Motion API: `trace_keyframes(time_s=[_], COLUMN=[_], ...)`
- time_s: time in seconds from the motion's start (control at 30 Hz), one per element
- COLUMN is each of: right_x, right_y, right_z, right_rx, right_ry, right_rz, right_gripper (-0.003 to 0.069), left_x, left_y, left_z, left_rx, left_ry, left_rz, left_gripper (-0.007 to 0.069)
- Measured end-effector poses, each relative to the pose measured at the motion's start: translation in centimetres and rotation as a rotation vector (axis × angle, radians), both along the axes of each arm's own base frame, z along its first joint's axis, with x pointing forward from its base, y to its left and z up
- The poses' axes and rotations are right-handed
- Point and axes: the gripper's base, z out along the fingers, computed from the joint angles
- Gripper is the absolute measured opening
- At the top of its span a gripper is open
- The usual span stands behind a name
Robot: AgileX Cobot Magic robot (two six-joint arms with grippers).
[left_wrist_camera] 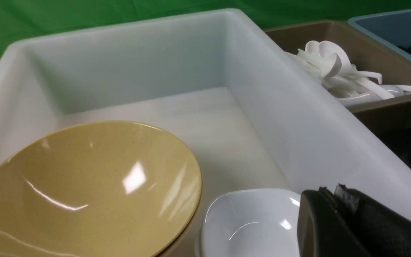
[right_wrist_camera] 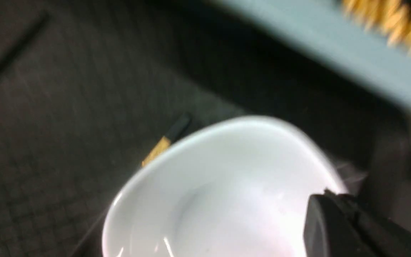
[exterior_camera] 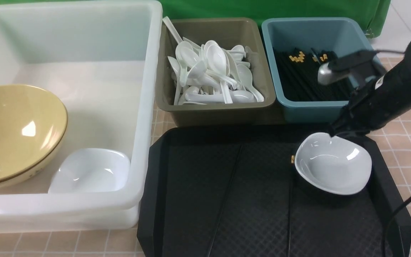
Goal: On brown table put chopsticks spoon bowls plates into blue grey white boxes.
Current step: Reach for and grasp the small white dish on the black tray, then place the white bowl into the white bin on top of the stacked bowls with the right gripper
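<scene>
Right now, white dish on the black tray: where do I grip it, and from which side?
Pinch the white dish by its thin raised rim on the far side, coming from the right and above, one finger inside and one outside. It is shallow and looks too wide to span, and a chopstick pokes out at its left edge. The right gripper is shut but empty near that far rim.

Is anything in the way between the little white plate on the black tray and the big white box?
Only the side wall of the white tub stands between it and the white plate. A chopstick lies flat on the black tray, too low to block. Lifting the plate over the wall should do.
</scene>
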Motion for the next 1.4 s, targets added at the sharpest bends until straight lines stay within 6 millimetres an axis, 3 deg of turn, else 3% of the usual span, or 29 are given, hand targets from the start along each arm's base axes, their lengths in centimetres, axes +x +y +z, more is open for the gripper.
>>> trace_keyframes(time_s=[0.2,0.4,0.5,0.57,0.67,0.87,1.07,1.1,1.13,1.17,1.27,1.3,1.4], right_x=[0.4,1.9,2.3,2.4,2.2,1.2,0.2,-0.4,-0.5,-1.2,-2.4,-2.5,-4.1], right_y=[-0.1,0.1,0.2,0.2,0.1,0.1,0.2,0.3,0.3,0.2,0.7,0.7,3.0], right_z=[0.0,-3.4,-4.9,-5.7,-6.5,-6.3,-4.0,-2.3,-2.1,-0.3,3.2,3.4,7.3], right_rx=[-0.036,-0.057,-0.062,-0.066,-0.074,-0.071,-0.037,-0.017,-0.016,0.004,0.100,0.100,0.344], right_ry=[-0.051,-0.021,0.009,0.039,0.094,0.211,0.230,0.205,0.203,0.157,0.061,0.052,-0.063], right_rz=[0.037,0.052,0.052,0.054,0.058,0.060,0.054,0.052,0.053,0.055,0.059,0.063,0.128], right_gripper=[0.0088,0.0414,0.0514,0.0535,0.0498,0.0234,0.0155,0.0111,0.0102,0.0080,0.0074,0.0074,0.0074], left_x=[-0.1,-0.4,-0.3,-0.3,-0.3,-0.8,-2.0,-2.2,-2.2,-2.4,-2.5,-2.5,-2.5], left_y=[0.0,0.1,0.1,0.1,0.1,0.5,1.1,1.2,1.3,1.4,1.6,1.7,1.9], left_z=[-0.9,-1.1,-1.5,-1.5,-1.4,-1.2,-1.0,-1.1,-1.1,-1.2,-1.0,-1.0,-1.0], left_rx=[0.002,-0.002,0.001,0.002,0.014,0.064,0.069,0.065,0.063,0.055,0.034,0.031,0.020], left_ry=[0.000,-0.021,-0.012,-0.011,-0.021,-0.068,-0.153,-0.173,-0.175,-0.185,-0.200,-0.200,-0.206], left_rz=[0.000,-0.002,-0.002,-0.001,0.002,0.020,0.052,0.065,0.069,0.082,0.110,0.111,0.140], left_gripper=[0.0005,0.0005,0.0005,0.0005,0.0005,0.0005,0.0005,0.0005,0.0005,0.0005,0.0005,0.0005,0.0005])
